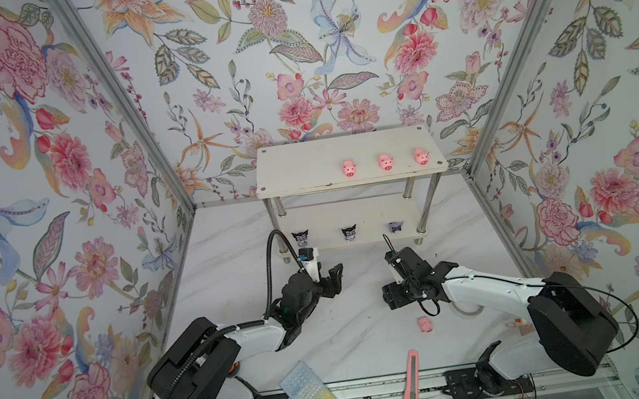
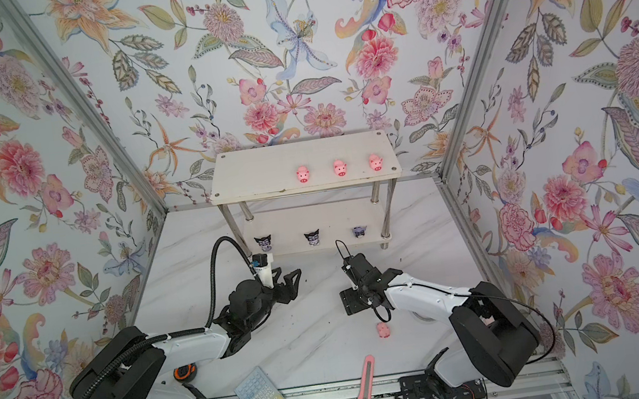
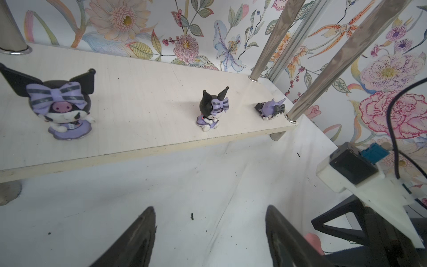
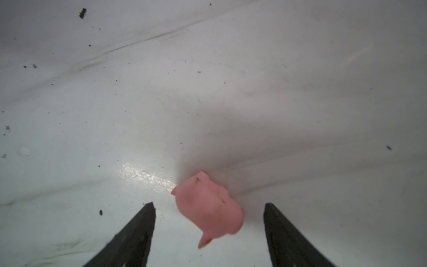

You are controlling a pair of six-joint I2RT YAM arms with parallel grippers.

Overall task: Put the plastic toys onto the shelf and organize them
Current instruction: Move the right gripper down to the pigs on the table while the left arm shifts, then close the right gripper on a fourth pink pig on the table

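Over the tabletop in both top views, we feared the stray pig, lying just near of the right gripper while three pigs stood on the shelf, could be knocked away by the low, downward-bent right arm. From the left wrist view, the left gripper hung open and empty before the lower board, close enough to topple the figurines. From the right wrist view, a pig lay on its side between spread, untouching fingers, so an off-centre close might squirt it out.

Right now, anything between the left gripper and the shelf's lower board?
Only bare tabletop between left gripper and shelf, shown in the left wrist view.
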